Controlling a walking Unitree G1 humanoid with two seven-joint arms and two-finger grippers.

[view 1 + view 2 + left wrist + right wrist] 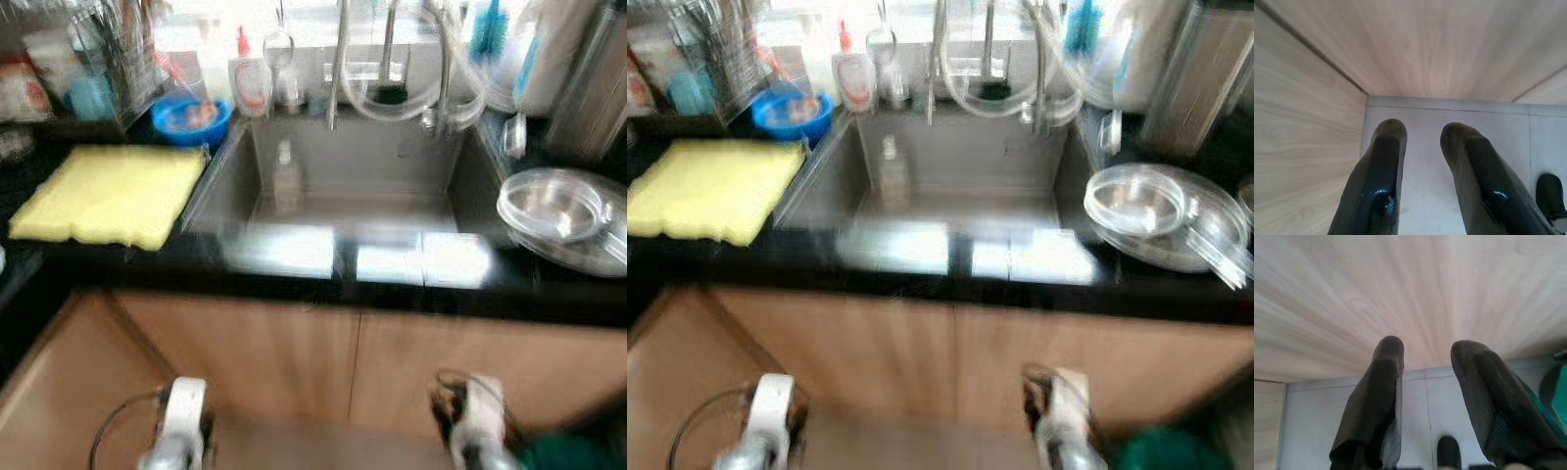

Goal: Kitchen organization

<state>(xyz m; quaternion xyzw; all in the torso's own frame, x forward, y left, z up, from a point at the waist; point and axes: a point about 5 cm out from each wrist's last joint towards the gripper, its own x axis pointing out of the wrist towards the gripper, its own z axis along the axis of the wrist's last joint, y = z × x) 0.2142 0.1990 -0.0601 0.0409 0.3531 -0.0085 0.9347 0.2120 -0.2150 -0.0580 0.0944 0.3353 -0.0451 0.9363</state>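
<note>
Head views are blurred, robot faces the sink [353, 186] set in a black counter [118, 264], wooden cabinet doors [294, 343] below. Both arms hang low in front of the doors; left hand [1422, 134] has its fingers apart and empty, pointing down at the grey floor [1420, 196] beside the cabinet face; right hand [1425, 352] likewise apart and empty over the floor. Nothing grasped yet, organizing looks barely begun. Likely task things are up on the counter: stack of metal bowls [563, 215] just right of the sink, near the counter's front edge, yellow mat [113, 191] to the left, blue bowl [191, 117] behind it, soap bottle [250, 83] at the sink's back rim, a small bottle [286, 176] inside the sink. Risks: lifting either arm from this low spot could knock the cabinet doors or the counter lip; the metal stack is slippery and nested, a pinch on one rim could tilt or drop the rest; hoses [411, 98] around the tap could snag a reach; blur makes aiming unreliable until the head settles.
</note>
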